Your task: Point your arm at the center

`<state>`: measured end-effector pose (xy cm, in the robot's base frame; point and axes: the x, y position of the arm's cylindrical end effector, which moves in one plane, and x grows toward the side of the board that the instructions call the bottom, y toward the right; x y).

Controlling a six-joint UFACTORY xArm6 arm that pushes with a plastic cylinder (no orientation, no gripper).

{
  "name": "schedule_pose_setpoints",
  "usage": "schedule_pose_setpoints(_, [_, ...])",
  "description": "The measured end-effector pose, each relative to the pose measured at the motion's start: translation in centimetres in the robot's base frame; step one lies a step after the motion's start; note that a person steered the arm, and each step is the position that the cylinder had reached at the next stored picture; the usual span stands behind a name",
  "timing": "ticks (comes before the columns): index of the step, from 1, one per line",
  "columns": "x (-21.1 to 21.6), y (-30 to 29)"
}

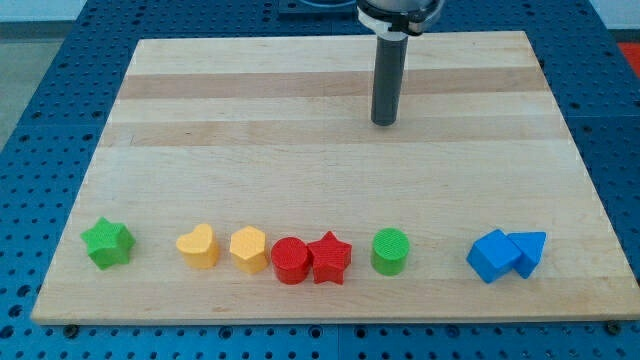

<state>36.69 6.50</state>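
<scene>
Your rod carries no jaws and holds nothing; my tip (384, 122) rests on the wooden board (300, 150) toward the view's top, well apart from the block row along the bottom edge

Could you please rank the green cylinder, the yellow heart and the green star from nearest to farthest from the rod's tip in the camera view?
From my tip:
1. Green cylinder, almost straight below.
2. Yellow heart, lower left.
3. Green star, far left end of the row.
</scene>
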Motion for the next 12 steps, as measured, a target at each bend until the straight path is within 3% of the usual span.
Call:
schedule_pose_setpoints(6, [0.0, -5.1])
schedule_pose_setpoints(12, [0.5, -5.2])
